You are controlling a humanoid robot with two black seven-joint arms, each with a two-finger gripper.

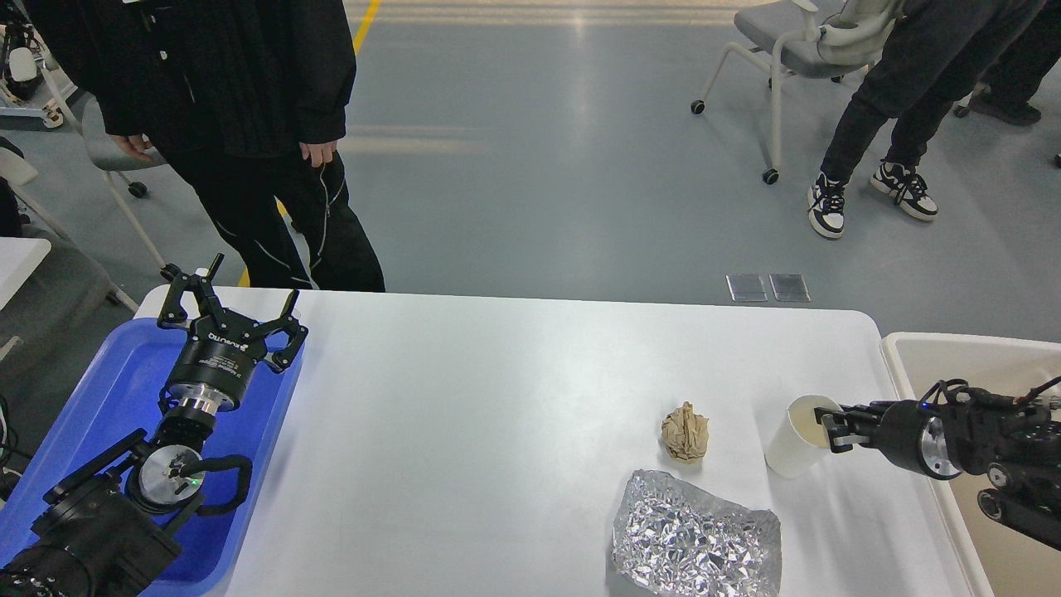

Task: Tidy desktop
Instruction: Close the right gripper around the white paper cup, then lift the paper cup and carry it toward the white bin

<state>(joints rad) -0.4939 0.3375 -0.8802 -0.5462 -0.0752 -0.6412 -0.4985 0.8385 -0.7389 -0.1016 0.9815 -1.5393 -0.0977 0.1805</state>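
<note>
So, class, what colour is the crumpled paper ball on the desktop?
Light brown, a tan kraft shade; the crumpled paper ball shows best in the head view.

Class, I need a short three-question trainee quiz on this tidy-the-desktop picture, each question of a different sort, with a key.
1. True or false: the left gripper holds the crumpled foil sheet.
2. The right gripper grips which item? A) white paper cup B) crumpled brown paper ball C) blue tray
3. Fill in: the cream bin stands off the desktop's ____ end.

Key: 1 false, it hangs open over the tray; 2 A, at its rim; 3 right.
</note>
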